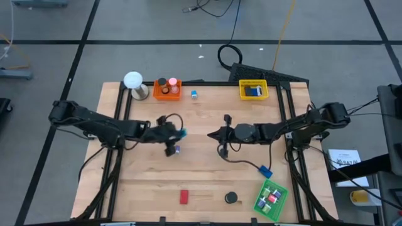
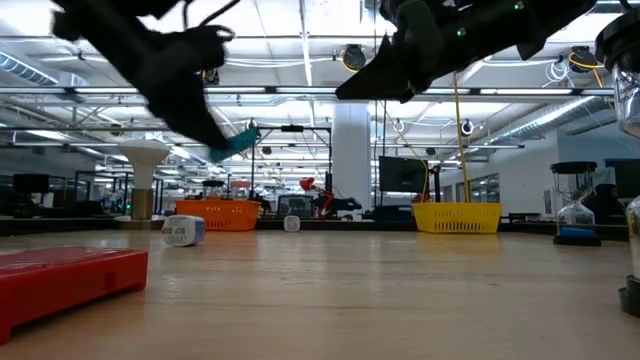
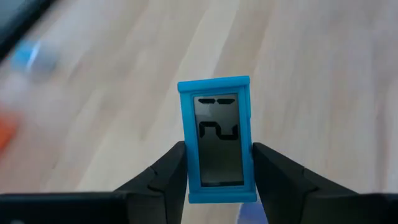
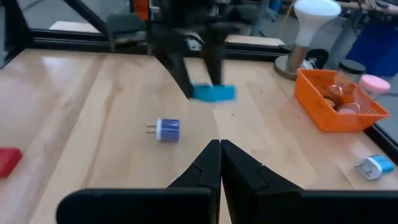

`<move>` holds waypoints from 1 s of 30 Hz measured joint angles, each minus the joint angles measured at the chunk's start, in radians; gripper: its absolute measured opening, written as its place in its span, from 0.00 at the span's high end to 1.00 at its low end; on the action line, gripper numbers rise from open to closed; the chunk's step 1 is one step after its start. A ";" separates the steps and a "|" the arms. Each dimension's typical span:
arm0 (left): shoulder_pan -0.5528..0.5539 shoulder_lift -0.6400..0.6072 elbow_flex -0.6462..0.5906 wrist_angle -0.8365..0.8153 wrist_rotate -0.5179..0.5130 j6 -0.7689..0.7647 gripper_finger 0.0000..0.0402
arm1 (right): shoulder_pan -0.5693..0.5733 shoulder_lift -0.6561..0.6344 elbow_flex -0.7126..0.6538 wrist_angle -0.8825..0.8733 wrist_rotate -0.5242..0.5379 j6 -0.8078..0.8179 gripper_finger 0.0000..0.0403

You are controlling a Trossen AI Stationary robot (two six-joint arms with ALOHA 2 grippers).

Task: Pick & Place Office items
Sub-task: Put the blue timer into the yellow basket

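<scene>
From above, my left gripper (image 1: 178, 133) sits just left of the table's middle, its fingers pinched on a blue block (image 1: 183, 133) that sticks out toward three o'clock. A small purple-blue plug (image 1: 176, 149) lies on the wooden table (image 1: 201, 182) just at six o'clock from it. My right gripper (image 1: 215, 134) faces it from the three o'clock side, near but apart, fingers pressed together and holding nothing. Toward twelve o'clock stand the orange tray (image 1: 168, 90), a white ball on a round base (image 1: 134, 82) beside it, a small pale-blue piece (image 1: 195, 95) and the yellow tray (image 1: 253, 90). Toward six o'clock lie a red block (image 1: 184, 197), a black disc (image 1: 232, 198), another blue block (image 1: 265, 171) and the green tray (image 1: 271, 196).

At table height, my left gripper (image 2: 228, 142) hangs clear above the tabletop with the blue block (image 2: 240, 143) at its tip. The red block (image 2: 65, 282) fills the near corner at eight o'clock.

Through my left wrist, my fingers (image 3: 166, 177) clamp the long sides of the blue block (image 3: 219, 140), which has a grey window face.

Through my right wrist, my own fingers (image 4: 239, 168) meet tip to tip. Beyond them my left gripper (image 4: 199, 87) holds the blue block (image 4: 214, 93) off the wood, with the plug (image 4: 166, 129) lying near it.
</scene>
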State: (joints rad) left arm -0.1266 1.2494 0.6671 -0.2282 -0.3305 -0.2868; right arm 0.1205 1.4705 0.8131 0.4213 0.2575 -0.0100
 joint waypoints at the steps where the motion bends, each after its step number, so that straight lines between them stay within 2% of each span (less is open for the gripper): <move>1: 0.018 0.022 -0.010 0.101 0.021 0.039 0.60 | 0.006 -0.006 0.000 -0.007 0.001 -0.006 0.99; 6: 0.097 0.222 -0.028 0.519 0.135 0.177 0.61 | 0.033 -0.037 -0.002 -0.048 0.004 -0.019 0.99; 10: 0.146 0.438 0.006 0.724 0.235 0.211 0.61 | 0.049 -0.074 0.000 -0.097 0.006 -0.019 0.99; 14: 0.176 0.596 0.094 0.753 0.254 0.239 0.61 | 0.068 -0.092 0.000 -0.127 0.029 -0.015 0.99; 20: 0.201 0.710 0.210 0.686 0.278 0.256 0.60 | 0.093 -0.092 0.000 -0.134 0.086 -0.032 0.99; 25: 0.205 0.726 0.234 0.645 0.290 0.242 0.56 | 0.098 -0.092 0.000 -0.142 0.085 -0.033 0.99; 30: 0.205 0.662 0.231 0.555 0.285 0.263 0.49 | 0.098 -0.092 0.000 -0.152 0.086 -0.032 0.99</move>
State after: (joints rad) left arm 0.0783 1.9118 0.8978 0.3264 -0.0454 -0.0233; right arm 0.2180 1.3788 0.8135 0.2698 0.3435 -0.0422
